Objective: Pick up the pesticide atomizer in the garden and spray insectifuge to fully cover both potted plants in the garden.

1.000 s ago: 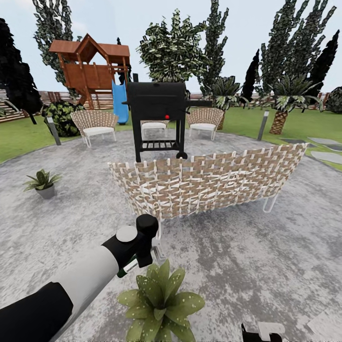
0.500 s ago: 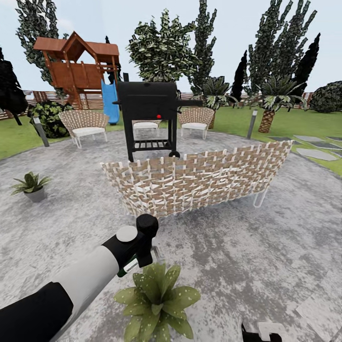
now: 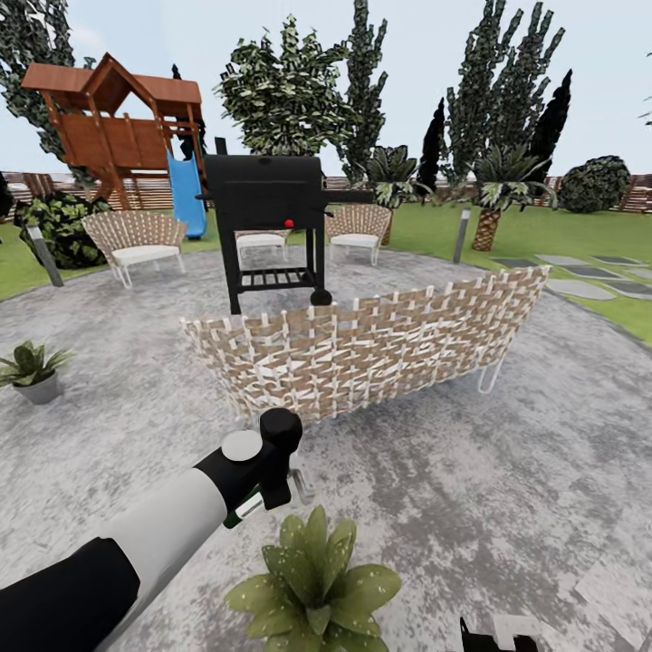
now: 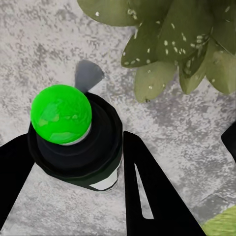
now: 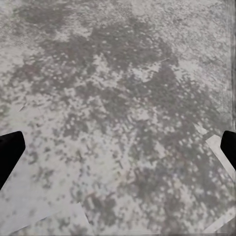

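Spray bottle (image 4: 76, 142) sits between the left gripper's (image 4: 73, 162) jaws, closed on its body, just beside the near potted plant (image 3: 312, 584) on the patio (image 3: 507, 471). Likely light, rigid, smooth plastic; best held around the body, below the head. Dark body, black head, bright green spot. Right gripper (image 5: 118, 147): jaws wide apart, holding nothing. 2nd plant (image 3: 32, 371) well apart.

txt: none legible | labels/brands/nos./signs: none on any obj. in any view but a white label on the spray bottle
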Controlling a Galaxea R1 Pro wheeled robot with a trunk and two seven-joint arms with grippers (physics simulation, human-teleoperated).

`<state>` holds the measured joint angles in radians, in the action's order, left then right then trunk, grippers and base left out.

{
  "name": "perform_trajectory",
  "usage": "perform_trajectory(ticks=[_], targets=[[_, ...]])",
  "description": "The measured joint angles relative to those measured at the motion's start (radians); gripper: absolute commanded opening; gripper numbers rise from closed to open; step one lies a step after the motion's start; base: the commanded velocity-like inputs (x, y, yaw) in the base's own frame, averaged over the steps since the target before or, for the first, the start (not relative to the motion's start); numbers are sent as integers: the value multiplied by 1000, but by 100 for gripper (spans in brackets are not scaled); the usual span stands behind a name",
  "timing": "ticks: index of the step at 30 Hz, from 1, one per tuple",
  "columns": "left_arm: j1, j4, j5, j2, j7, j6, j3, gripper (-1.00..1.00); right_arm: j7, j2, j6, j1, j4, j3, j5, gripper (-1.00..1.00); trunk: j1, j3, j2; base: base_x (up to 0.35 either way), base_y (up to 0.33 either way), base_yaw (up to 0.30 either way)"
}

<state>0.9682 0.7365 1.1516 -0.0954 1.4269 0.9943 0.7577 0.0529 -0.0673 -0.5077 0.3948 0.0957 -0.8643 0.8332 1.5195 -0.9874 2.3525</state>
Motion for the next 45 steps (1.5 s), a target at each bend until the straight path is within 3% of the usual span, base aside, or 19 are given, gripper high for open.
perform_trajectory(ticks=[19, 21, 24, 26, 33, 45], targets=[[-7, -11, 0, 4, 0, -1, 4, -100, 0, 0, 0, 0, 0, 0, 0, 100, 0, 0, 0, 3, 2, -21], [-15, -8, -1, -6, 1, 0, 8, -100, 0, 0, 0, 0, 0, 0, 0, 100, 0, 0, 0, 0, 0, 0], [-16, -1, -1, -42, 2, 0, 10, -100, 0, 0, 0, 0, 0, 0, 0, 100, 0, 0, 0, 0, 0, 0], [-16, 0, 0, -50, 1, 0, 9, -100, 0, 0, 0, 0, 1, 0, 0, 100, 0, 0, 0, 0, 0, 0], [-16, 1, 0, -50, 0, 0, 0, -100, 0, 0, 0, 0, 1, 0, 0, 100, 0, 0, 0, -32, 0, 0], [-16, 2, 0, -50, -1, 0, 0, -100, 0, 0, 0, 0, 1, 0, 0, 100, 1, 0, 0, -326, 0, 0]])
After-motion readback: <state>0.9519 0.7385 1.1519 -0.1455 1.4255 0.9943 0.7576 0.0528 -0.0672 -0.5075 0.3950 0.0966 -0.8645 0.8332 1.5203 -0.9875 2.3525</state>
